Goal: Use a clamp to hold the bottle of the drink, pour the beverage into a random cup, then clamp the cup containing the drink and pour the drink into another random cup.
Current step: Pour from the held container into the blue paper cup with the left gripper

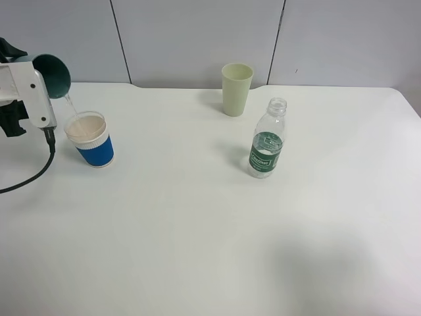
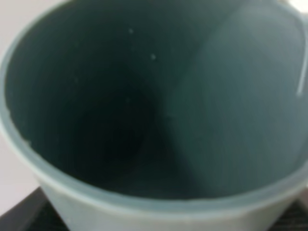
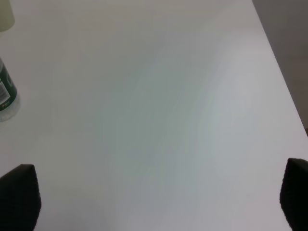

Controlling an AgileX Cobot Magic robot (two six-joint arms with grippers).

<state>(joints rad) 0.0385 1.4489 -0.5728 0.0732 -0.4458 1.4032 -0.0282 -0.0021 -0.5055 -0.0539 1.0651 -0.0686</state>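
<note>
At the far left, the left gripper [image 1: 41, 82] holds a teal cup [image 1: 52, 74] tipped on its side, mouth turned toward the middle of the table [image 1: 210, 250]; its fingers are closed on the cup, though the cup hides the pads themselves. A thin clear stream [image 1: 71, 105] falls from the cup's lower rim into the blue cup [image 1: 91, 139], which stands upright just below and to the right of it, white-rimmed and holding pale liquid. The left wrist view looks straight into the teal cup [image 2: 144, 115], whose inside looks dark and nearly drained. The bottle [image 1: 268, 139] stands upright and uncapped right of centre, with a green label and a little clear liquid at the bottom. A pale green cup [image 1: 237, 89] stands upright beyond it, near the far edge. The right gripper [image 3: 159, 202] hangs over bare table at the right, its dark fingers [image 3: 19, 195] spread wide and holding nothing; the bottle [image 3: 6, 94] shows at the edge of that view.
</note>
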